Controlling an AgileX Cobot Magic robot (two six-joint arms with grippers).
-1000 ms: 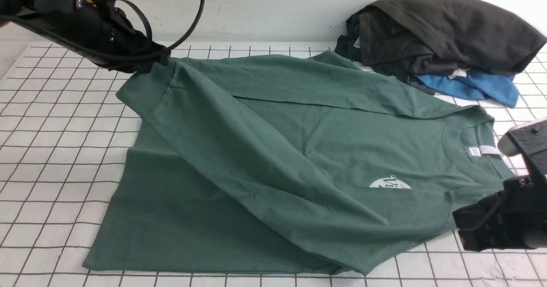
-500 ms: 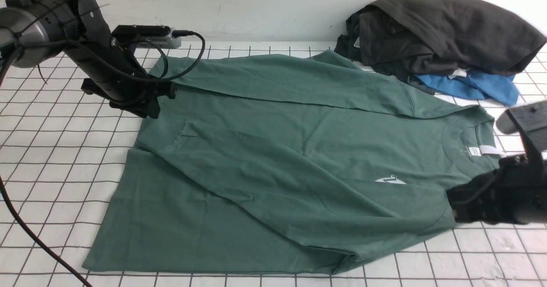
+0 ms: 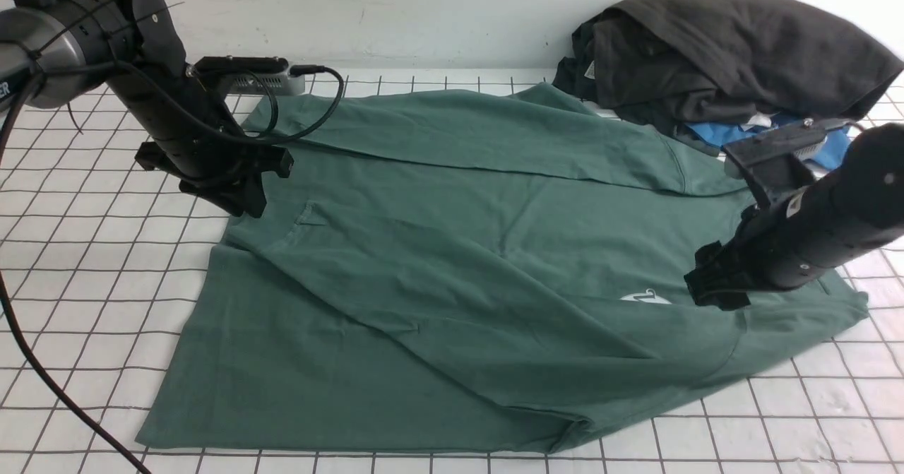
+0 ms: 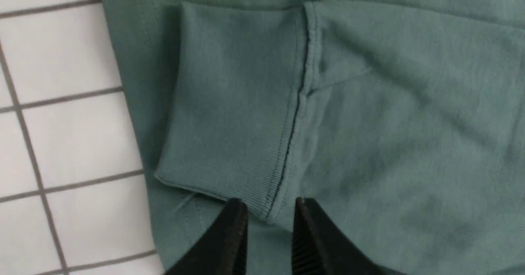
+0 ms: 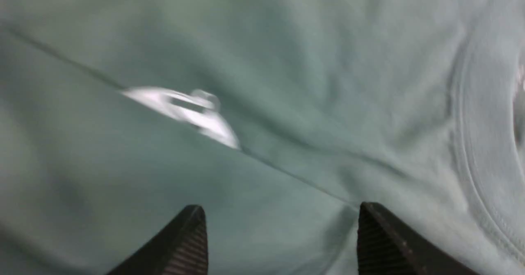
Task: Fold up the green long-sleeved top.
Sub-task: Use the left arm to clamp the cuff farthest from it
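Mostly the top lies flat across the middle of the front frame on the white gridded desk. One sleeve is folded slantwise over its chest, so only a sliver of the white logo shows. Its neck is hidden behind the right hand, whose ridged black fingers stand wide apart and empty above blurred cloth. Left of centre, the left hand sits at the ribbed cuff, jaws narrowly parted, gripping nothing. At upper right a crumpled charcoal garment covers most of a blue one.
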